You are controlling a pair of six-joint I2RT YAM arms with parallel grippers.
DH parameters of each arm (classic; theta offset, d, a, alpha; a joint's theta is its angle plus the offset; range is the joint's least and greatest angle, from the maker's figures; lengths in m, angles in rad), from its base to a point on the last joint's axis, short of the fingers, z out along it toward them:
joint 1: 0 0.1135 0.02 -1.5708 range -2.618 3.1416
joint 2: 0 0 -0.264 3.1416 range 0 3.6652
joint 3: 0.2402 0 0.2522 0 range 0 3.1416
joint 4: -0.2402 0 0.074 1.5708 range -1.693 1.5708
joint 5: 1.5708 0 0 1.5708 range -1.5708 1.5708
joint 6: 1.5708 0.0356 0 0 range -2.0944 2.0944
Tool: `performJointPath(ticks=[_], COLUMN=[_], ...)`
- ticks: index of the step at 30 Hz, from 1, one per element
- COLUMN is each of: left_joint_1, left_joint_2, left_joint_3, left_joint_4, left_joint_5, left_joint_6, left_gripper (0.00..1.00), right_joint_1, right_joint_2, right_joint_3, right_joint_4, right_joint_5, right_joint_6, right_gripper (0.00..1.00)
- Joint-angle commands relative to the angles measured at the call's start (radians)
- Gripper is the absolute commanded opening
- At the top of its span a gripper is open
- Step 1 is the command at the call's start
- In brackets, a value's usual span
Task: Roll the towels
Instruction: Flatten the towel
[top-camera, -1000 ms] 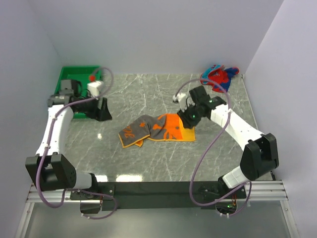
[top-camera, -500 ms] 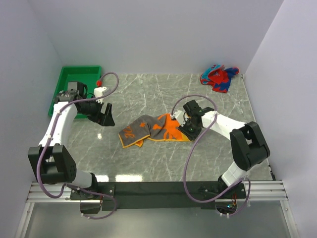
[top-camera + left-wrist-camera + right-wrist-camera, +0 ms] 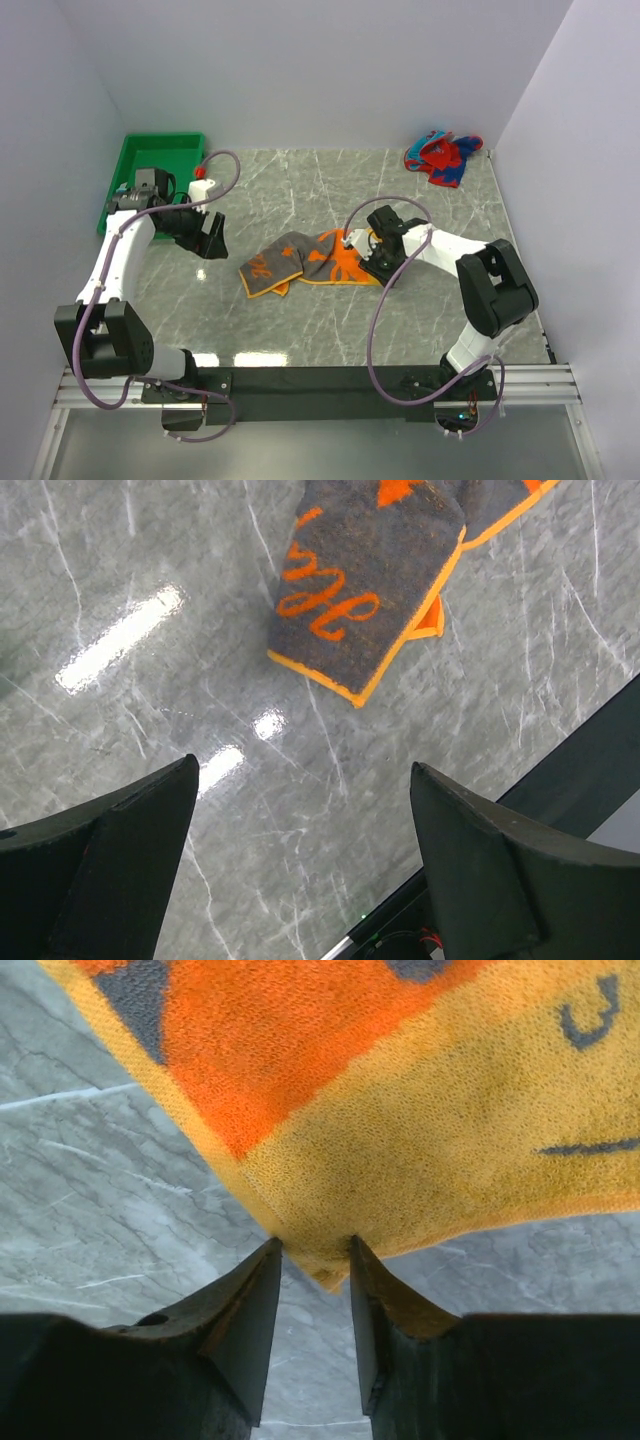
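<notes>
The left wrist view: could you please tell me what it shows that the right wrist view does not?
Only the left wrist view: the left gripper wide open over bare table, the orange towel's grey lettered side, and the black rail. Only the right wrist view: the right gripper, jaws narrowly apart astride the towel's yellow-orange corner. Both: that same towel on the marble table.

Nubby cloth towel [image 3: 420, 1110] — glossy marbled table [image 3: 130, 730]
</notes>
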Motion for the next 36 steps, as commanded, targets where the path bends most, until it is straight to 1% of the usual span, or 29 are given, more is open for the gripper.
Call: performJointPath(ticks=[1, 2, 4, 5, 6, 7, 8, 9, 10, 11, 13, 14, 17, 18, 19, 20, 23, 29, 33, 36], left_joint_1=[-0.002, -0.008, -0.025, -0.049, -0.064, -0.074, -0.133, -0.158, -0.208, -0.232, -0.276, -0.314, -0.370, -0.376, -0.382, -0.393, -0.408, -0.442, -0.473, -0.497], left_joint_2=[-0.017, -0.020, -0.033, -0.044, -0.053, -0.070, -0.076, -0.083, -0.083, -0.086, -0.072, -0.063, -0.015, 0.011, 0.023, 0.035, 0.075, 0.143, 0.177, 0.212], left_joint_3=[-0.007, -0.015, -0.033, -0.067, -0.088, -0.113, -0.163, -0.191, -0.241, -0.264, -0.321, -0.332, -0.352, -0.355, -0.364, -0.371, -0.378, -0.387, -0.403, -0.409], left_joint_4=[-0.003, -0.007, -0.001, 0.005, 0.013, 0.025, 0.058, 0.082, 0.101, 0.155, 0.206, 0.227, 0.280, 0.299, 0.313, 0.327, 0.379, 0.398, 0.428, 0.453], left_joint_5=[0.009, 0.012, 0.001, -0.008, -0.020, -0.046, -0.068, -0.088, -0.103, -0.143, -0.186, -0.203, -0.252, -0.266, -0.272, -0.281, -0.292, -0.286, -0.312, -0.342], left_joint_6=[0.032, 0.057, 0.090, 0.128, 0.148, 0.165, 0.189, 0.197, 0.206, 0.214, 0.214, 0.219, 0.229, 0.234, 0.240, 0.240, 0.237, 0.240, 0.228, 0.202], left_gripper=[0.91, 0.90, 0.89, 0.89, 0.88, 0.87, 0.85, 0.83, 0.81, 0.81, 0.80, 0.79, 0.77, 0.76, 0.73, 0.72, 0.69, 0.63, 0.62, 0.58], right_joint_1=[0.006, 0.008, 0.005, 0.005, 0.005, 0.001, 0.001, -0.002, -0.006, -0.009, -0.021, -0.023, -0.035, -0.037, -0.040, -0.046, -0.055, -0.078, -0.091, -0.098], right_joint_2=[0.013, 0.022, 0.038, 0.039, 0.041, 0.038, 0.036, 0.030, 0.024, 0.018, -0.007, -0.013, -0.028, -0.031, -0.033, -0.037, -0.045, -0.048, -0.048, -0.048], right_joint_3=[-0.037, -0.036, -0.024, -0.018, -0.013, 0.002, 0.011, 0.022, 0.044, 0.053, 0.082, 0.090, 0.119, 0.131, 0.136, 0.142, 0.153, 0.173, 0.185, 0.188], right_joint_4=[0.010, 0.008, -0.003, -0.007, -0.019, -0.027, -0.039, -0.064, -0.075, -0.084, -0.113, -0.121, -0.151, -0.161, -0.165, -0.171, -0.175, -0.199, -0.211, -0.214], right_joint_5=[0.028, 0.028, 0.016, 0.012, 0.004, -0.005, -0.015, -0.027, -0.048, -0.057, -0.087, -0.093, -0.111, -0.113, -0.114, -0.120, -0.124, -0.137, -0.142, -0.145], right_joint_6=[-0.039, -0.041, -0.035, -0.034, -0.030, -0.024, -0.018, -0.001, 0.010, 0.021, 0.045, 0.051, 0.071, 0.083, 0.088, 0.096, 0.108, 0.128, 0.131, 0.139], right_gripper=[0.38, 0.29, 0.20, 0.08, 0.00, 0.00, 0.00, 0.00, 0.00, 0.00, 0.00, 0.00, 0.00, 0.00, 0.00, 0.00, 0.00, 0.00, 0.00, 0.00])
